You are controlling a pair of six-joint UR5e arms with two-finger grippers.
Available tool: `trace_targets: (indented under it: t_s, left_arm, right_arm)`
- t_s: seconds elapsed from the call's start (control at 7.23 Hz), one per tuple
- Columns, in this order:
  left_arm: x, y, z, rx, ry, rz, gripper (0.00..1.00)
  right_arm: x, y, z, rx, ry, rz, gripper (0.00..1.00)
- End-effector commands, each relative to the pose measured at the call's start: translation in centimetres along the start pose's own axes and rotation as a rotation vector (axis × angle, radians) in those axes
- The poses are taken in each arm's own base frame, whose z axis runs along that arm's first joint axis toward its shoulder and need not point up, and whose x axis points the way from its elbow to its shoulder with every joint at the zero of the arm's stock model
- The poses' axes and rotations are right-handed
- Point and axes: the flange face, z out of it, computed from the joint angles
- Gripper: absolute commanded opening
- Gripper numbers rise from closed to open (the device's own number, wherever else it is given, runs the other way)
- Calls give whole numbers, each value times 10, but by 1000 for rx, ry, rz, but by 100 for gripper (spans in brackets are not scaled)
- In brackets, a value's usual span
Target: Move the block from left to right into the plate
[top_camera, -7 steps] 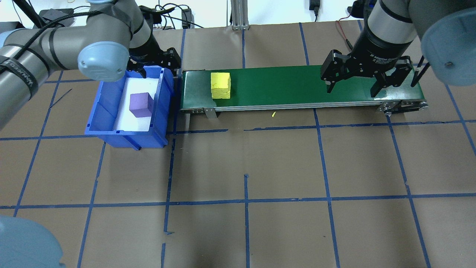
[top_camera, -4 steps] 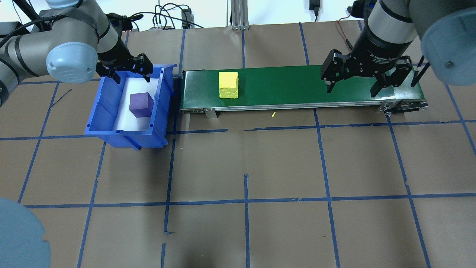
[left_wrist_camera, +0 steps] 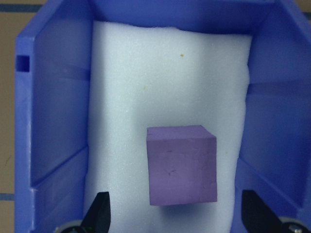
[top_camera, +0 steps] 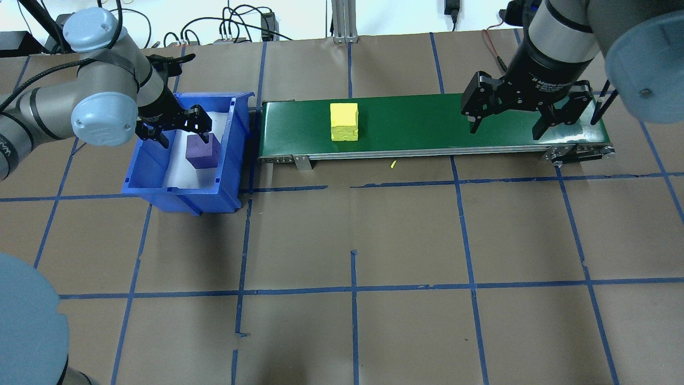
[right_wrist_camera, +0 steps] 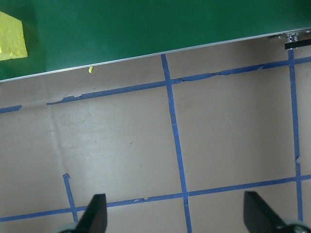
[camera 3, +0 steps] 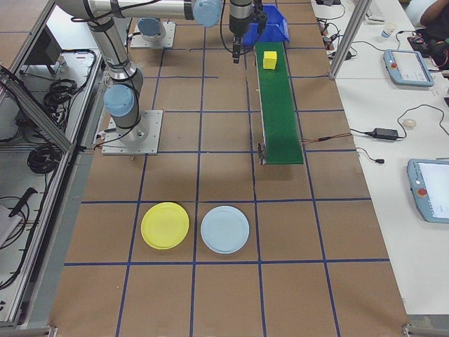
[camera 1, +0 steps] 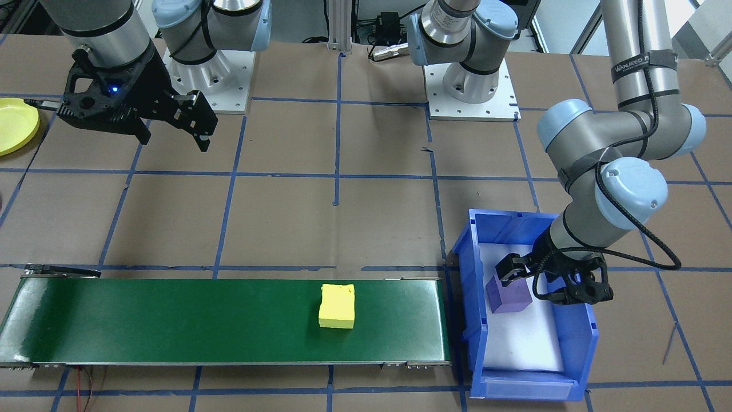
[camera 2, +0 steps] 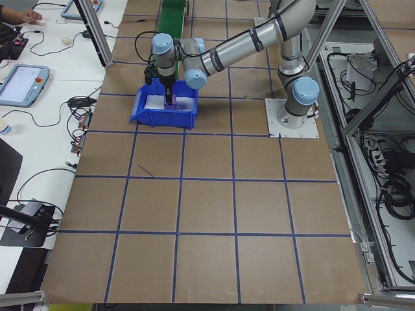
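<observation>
Pincers: the left gripper (top_camera: 178,126) hangs inside the blue bin (top_camera: 160,184), fingers spread apart, empty; the right gripper (top_camera: 506,121) hovers over bare table beside the green conveyor belt (top_camera: 427,125), fingers also wide apart, empty.
Purple block (left_wrist_camera: 181,165): in the left wrist view it sits at 12 o'clock from the left gripper, between the finger lines, faces roughly square to them, not yet touched.
Yellow block (top_camera: 344,122): on the belt at about 9 o'clock from the right gripper in the overhead view, well apart.
Nearer arm: left for purple, right for yellow, I judge.
Plate (camera 3: 165,225): yellow, on the table's right end, well away from the belt, empty.
</observation>
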Motion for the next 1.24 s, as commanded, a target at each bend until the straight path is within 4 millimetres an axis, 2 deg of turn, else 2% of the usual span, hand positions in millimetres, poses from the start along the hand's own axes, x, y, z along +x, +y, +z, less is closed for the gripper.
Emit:
trace_targets:
  t_s: [0.0, 0.41, 0.55, 0.69, 0.83, 0.97, 1.11]
  left_arm:
    - [3, 0, 10, -13, 40, -18, 93]
    - [1, -8, 36, -47, 33, -10, 88]
    - [0, -10, 38, -48, 36, -15, 85]
    - [0, -10, 39, -50, 31, -10, 68]
    - [0, -10, 36, -46, 29, -15, 41]
    - [1, -10, 14, -15, 28, -15, 28]
    - [0, -8, -2, 7, 13, -5, 21]
  right_arm:
    - [1, 0, 0, 0, 0, 2, 100]
    - [0, 0, 1, -2, 0, -1, 100]
    - [0, 0, 0, 0, 0, 0, 100]
    - [0, 0, 1, -1, 0, -1, 100]
    - [0, 0, 1, -2, 0, -1, 100]
    - [0, 0, 1, -2, 0, 0, 100]
    - [0, 0, 1, -2, 0, 0, 100]
